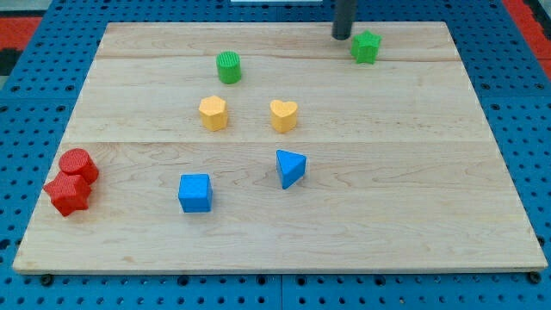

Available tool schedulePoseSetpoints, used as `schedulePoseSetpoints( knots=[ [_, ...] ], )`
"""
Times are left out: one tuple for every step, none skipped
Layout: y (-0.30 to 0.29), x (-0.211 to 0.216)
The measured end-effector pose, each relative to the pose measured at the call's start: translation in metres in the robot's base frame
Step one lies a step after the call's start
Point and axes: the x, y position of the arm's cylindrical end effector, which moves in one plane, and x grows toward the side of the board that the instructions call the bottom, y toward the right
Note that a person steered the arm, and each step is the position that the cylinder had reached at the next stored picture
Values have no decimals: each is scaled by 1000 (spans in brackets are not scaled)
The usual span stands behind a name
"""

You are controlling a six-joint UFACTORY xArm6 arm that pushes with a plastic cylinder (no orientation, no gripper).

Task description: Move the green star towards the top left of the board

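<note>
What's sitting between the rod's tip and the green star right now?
Nothing: in the camera view, my tip sits just left of the green star, only bare board between.

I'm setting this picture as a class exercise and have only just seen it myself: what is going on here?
A robot arm's dark rod is working a wooden board of coloured blocks. My tip sits near the view's top, just left of the green star, close to it; contact cannot be judged. The star is at the top right, not yet moved leftward. The green cylinder, two yellow blocks, two blue blocks and two red blocks lie apart from the tip.
</note>
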Motion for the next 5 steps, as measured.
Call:
schedulePoseSetpoints(
  knots=[
    [-76,-1],
    [-170,12],
    [-254,41],
    [-299,44],
    [-301,82]
  ],
)
